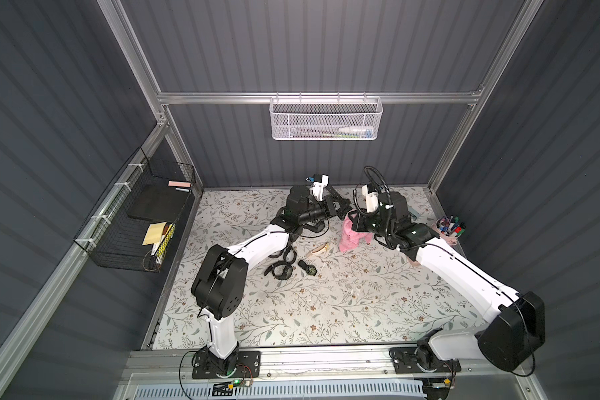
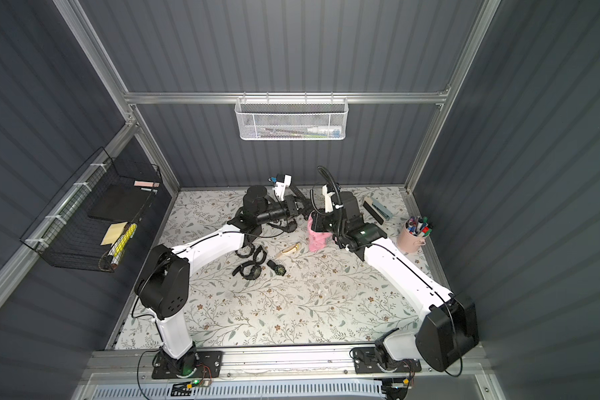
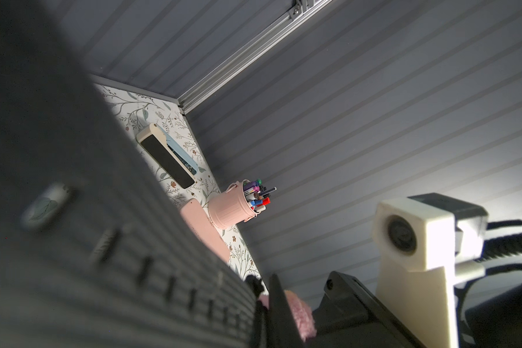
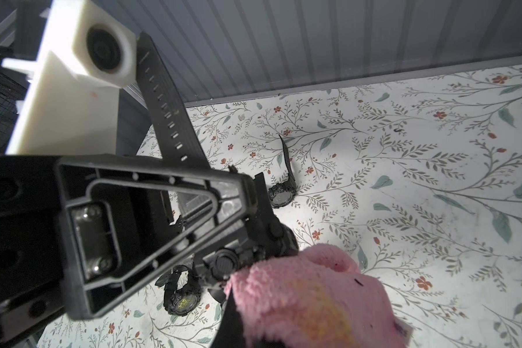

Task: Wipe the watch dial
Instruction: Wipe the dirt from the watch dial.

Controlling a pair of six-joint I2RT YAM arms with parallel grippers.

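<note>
Black watch [image 4: 187,150] in left end effector [image 1: 342,207], strap upward; right end effector [image 1: 351,220] pinching cloth [image 4: 308,295].

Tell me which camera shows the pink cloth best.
The right wrist view: the pink cloth fills the foreground, touching the watch. Both top views show it small; the left wrist view, only a blurred scrap.

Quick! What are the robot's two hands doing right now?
Left gripper: closed, holding the black watch.
Right gripper: closed, holding the pink cloth.
</note>
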